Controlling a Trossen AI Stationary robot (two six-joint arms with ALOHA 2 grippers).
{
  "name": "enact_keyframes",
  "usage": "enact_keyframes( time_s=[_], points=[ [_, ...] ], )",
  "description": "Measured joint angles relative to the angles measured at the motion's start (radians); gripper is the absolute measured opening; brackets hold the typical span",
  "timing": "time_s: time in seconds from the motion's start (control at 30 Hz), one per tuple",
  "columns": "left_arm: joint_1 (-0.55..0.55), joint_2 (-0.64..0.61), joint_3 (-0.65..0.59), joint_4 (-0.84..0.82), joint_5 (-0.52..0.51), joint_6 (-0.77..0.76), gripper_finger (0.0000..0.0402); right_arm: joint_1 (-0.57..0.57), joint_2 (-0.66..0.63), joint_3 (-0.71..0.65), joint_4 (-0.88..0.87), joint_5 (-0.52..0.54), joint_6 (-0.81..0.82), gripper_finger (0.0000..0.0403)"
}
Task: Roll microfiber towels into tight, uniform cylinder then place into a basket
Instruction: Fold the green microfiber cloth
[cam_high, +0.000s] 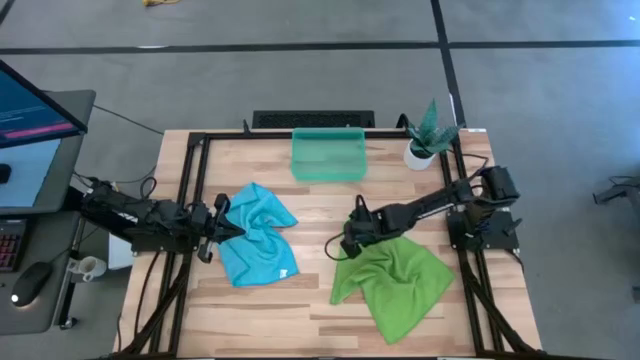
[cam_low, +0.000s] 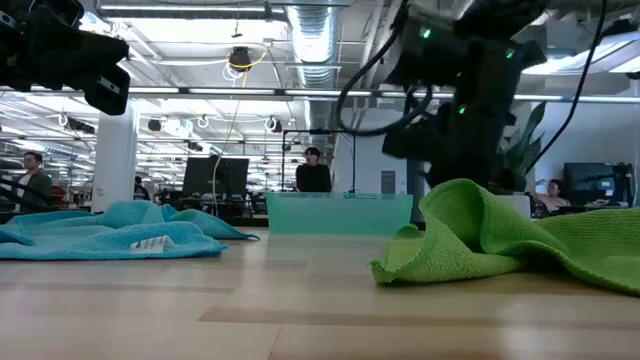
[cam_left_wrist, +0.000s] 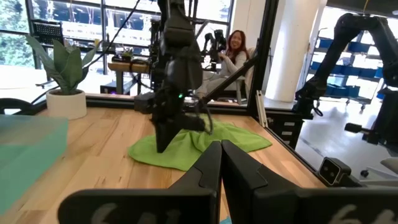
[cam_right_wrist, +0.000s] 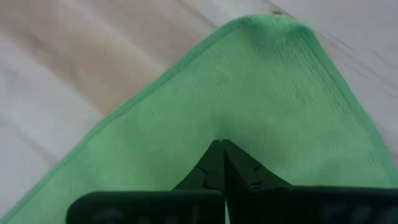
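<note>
Two claws (shut), two towels (cam_high: 262, 232)

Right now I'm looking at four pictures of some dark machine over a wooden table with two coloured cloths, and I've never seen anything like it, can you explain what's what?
It is a robot with two dark arms at a wooden table, each ending in a two-finger gripper.

One picture looks straight down on the table, one looks level across it into the room behind, where people show, and the other two come from a camera on each arm's wrist.

On the table lie a turquoise towel, a lime green towel, a translucent teal basket at the far edge, and a small potted plant beside it.

The left gripper is shut, held in the air well clear of the turquoise towel. The right gripper is shut on the green towel, which lies smooth under its fingers. Neither towel is rolled yet, and the basket looks empty.
</note>
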Motion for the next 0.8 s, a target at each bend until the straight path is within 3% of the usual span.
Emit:
enact_keyframes(
  time_s=[0.57, 0.8],
  points=[
    [0.000, 0.000, 0.000, 0.000, 0.000, 0.000, 0.0000, -0.242, 0.061, -0.003, 0.443, -0.018, -0.184, 0.0013],
    [0.000, 0.000, 0.000, 0.000, 0.000, 0.000, 0.0000, -0.217, 0.005, 0.012, 0.512, -0.021, -0.309, 0.0015]
  ],
)
